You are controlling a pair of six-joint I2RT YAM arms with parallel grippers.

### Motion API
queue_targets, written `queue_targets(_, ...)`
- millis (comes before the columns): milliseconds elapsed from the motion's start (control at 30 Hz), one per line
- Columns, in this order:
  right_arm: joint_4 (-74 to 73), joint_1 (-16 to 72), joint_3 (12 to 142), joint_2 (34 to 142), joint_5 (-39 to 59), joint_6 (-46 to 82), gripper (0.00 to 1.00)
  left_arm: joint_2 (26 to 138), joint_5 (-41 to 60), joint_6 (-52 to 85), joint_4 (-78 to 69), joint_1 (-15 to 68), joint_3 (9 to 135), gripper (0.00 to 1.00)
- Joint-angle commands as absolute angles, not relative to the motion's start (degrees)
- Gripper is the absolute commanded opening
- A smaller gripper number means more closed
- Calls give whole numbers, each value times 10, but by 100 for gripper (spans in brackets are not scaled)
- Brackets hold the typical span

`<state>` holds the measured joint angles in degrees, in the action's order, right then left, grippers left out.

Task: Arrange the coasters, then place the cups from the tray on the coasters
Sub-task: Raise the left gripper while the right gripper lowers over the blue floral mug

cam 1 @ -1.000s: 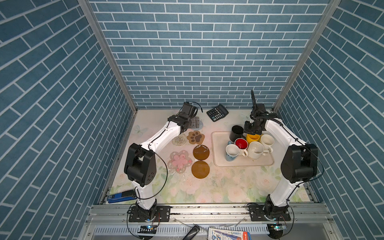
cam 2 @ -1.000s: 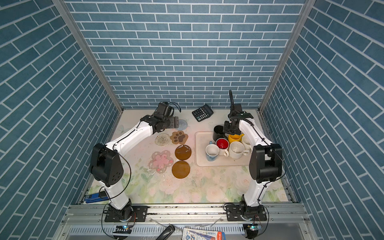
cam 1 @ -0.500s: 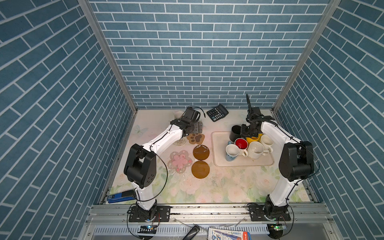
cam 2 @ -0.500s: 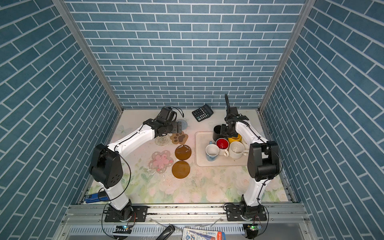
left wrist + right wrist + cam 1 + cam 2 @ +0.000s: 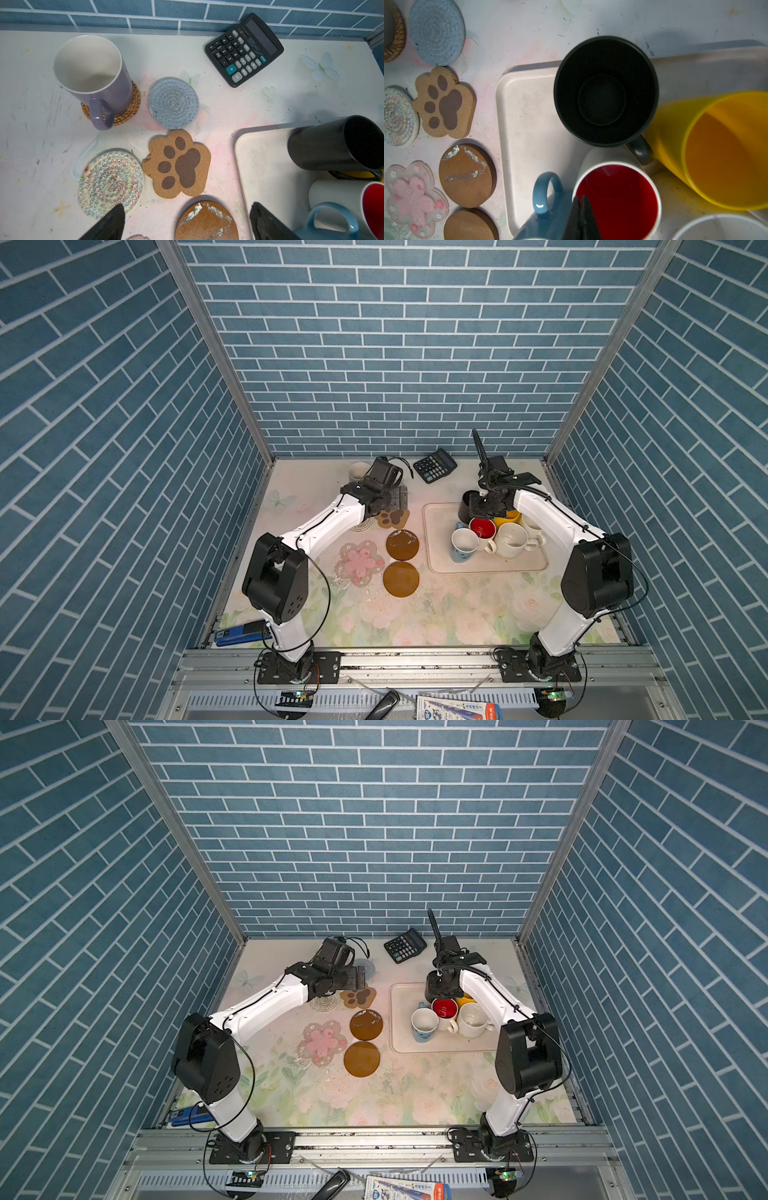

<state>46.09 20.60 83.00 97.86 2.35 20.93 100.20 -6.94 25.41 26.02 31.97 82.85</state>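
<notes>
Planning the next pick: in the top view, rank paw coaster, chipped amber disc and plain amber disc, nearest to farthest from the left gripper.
From the left gripper:
1. paw coaster, far end of the row
2. chipped amber disc, middle
3. plain amber disc, front end

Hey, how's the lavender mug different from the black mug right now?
The lavender mug stands on the woven tan coaster, off the tray; the black mug sits on the tray. The lavender mug is white inside, the black mug dark inside. Both are empty, with handles.
</notes>
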Motion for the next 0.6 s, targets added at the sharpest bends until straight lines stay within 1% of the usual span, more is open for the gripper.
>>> queue_targets(0,506,209,805,941,22,202,0,985,-70,260,259,328,820,95)
queue_targets(267,512,214,714,866,42,214,0,981,-66,266,251,332,811,95)
queue_targets(400,490,214,678,861,70,214,0,982,-64,270,250,334,809,95)
queue_targets(567,475,214,670,877,75,215,0,982,-64,270,254,338,812,95)
